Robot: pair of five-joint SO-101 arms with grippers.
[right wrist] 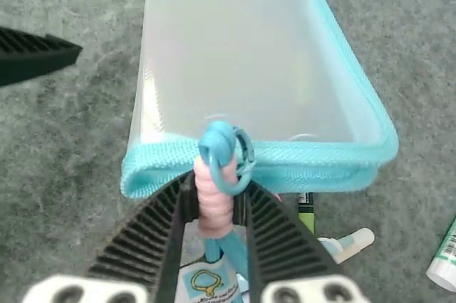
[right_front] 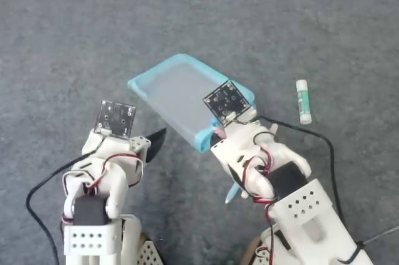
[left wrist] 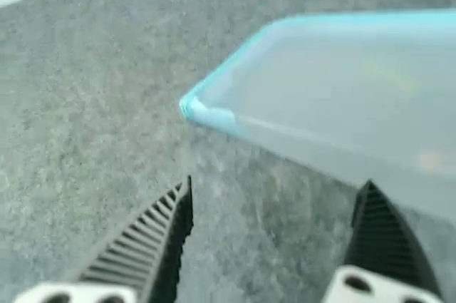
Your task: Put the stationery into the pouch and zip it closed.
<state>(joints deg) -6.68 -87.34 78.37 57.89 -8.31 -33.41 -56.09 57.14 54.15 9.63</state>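
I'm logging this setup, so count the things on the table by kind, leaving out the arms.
Pouch: 1
Glue stick: 1
Small pieces by the pouch mouth, kind unclear: 2
Total: 4

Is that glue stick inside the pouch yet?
No, out. The glue stick lies on the table, apart from the pouch.
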